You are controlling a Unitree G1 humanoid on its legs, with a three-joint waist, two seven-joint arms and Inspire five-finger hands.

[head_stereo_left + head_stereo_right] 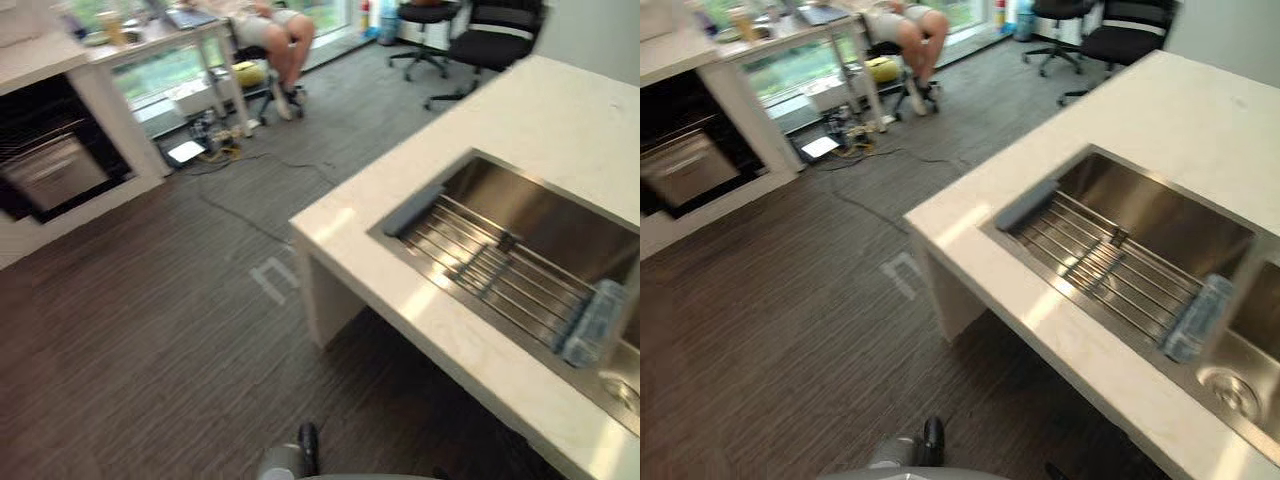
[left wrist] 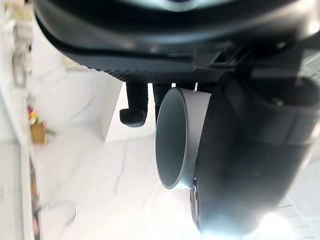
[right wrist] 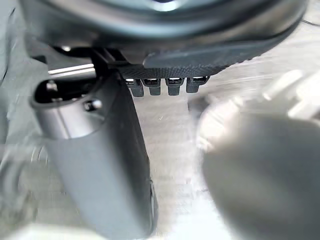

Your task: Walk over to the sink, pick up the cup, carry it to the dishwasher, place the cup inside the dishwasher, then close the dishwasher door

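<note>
Pale stone surface [image 1: 540, 120] with a steel sink [image 1: 560, 215] sunk into it; wire rack [image 1: 500, 270] lies across the basin. Dark plank floor [image 1: 150, 330] alongside. Cables [image 1: 215, 135] and office chairs [image 1: 480, 40] on grey carpet [image 1: 380, 100] beyond.

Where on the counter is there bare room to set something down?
Bare counter lies beyond the sink, plus the corner patch left of it. The front strip is narrow. The sink is crowded: a wire rack spans it, with a bluish roll at its right end. The left hand holds the cup.
</note>
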